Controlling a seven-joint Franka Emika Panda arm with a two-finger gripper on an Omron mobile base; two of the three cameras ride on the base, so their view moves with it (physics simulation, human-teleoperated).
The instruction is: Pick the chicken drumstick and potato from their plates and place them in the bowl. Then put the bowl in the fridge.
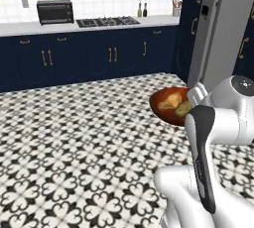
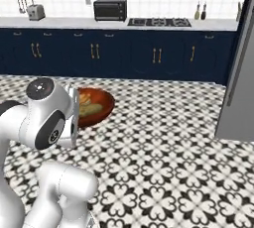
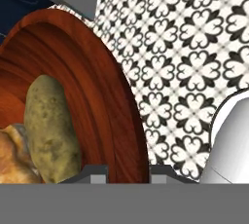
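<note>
Gripper at 6 o'clock in hand view, jaws pinching the rim of the bowl, one tip inside the wall and one outside. Bowl is held up off the patterned floor, glossy reddish-brown, tilted across the left half of the hand view. Potato lies inside it at about 8 o'clock, olive-tan, long axis along the wall. Chicken drumstick touches the potato on its 8 o'clock side, golden-brown, cut off by the edge of the view.

Left base view: bowl at 3 o'clock just past the white arm, drumstick and potato side by side in it. Fridge at 2 o'clock beyond the bowl, grey door edge toward the camera. Farther back at 12 o'clock: navy cabinets, counter with microwave and cooktop.

Right base view: bowl at 9 o'clock beside the arm, fridge at 3 o'clock, well apart.
</note>
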